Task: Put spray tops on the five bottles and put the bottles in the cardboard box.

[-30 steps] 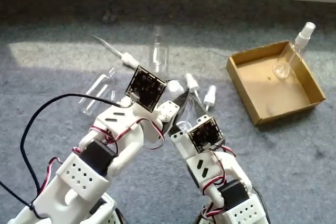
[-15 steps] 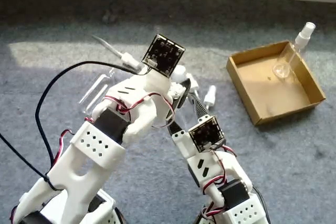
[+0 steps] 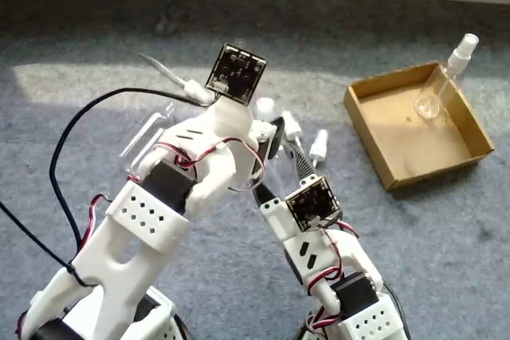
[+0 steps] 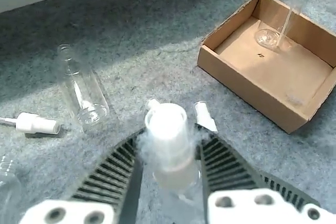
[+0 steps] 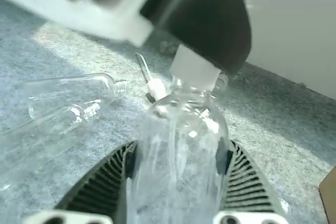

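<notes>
L gripper (image 4: 170, 140) is clenched on a white spray top (image 4: 166, 124), ribbed fingers (image 4: 115, 171) pressing it from both sides. Top sits at the neck of the held bottle (image 5: 181, 124); can't tell if it's fully seated. R gripper (image 5: 178, 150) grasps that bottle round the body, pads (image 5: 102, 182) tight on each side, bottle roughly upright. In the high view the two grippers meet at centre, L arm coming in from 7 o'clock, R arm from 5 o'clock. Cardboard box (image 3: 360, 107) lies at approx 2 o'clock from the grippers, well apart, on grey carpet (image 3: 446, 228). Capped bottle (image 3: 443, 81) has its base inside the box at the far corner, leaning on the far rim w/ spray head poking past it. Near loose top (image 3: 291, 125) lies just beside L gripper at 3 o'clock. Far loose top (image 3: 319, 146) is a bit further out, btwn grippers and box. Empty bottle (image 3: 147, 137) lies on its side at 9 o'clock of the grippers, no top. Tube top (image 3: 185, 85), w/ long thin tube, lies flat at 10 o'clock. L wrist view shows another empty bottle (image 4: 81, 87) on its side, near a tube-type top, not touching.
</notes>
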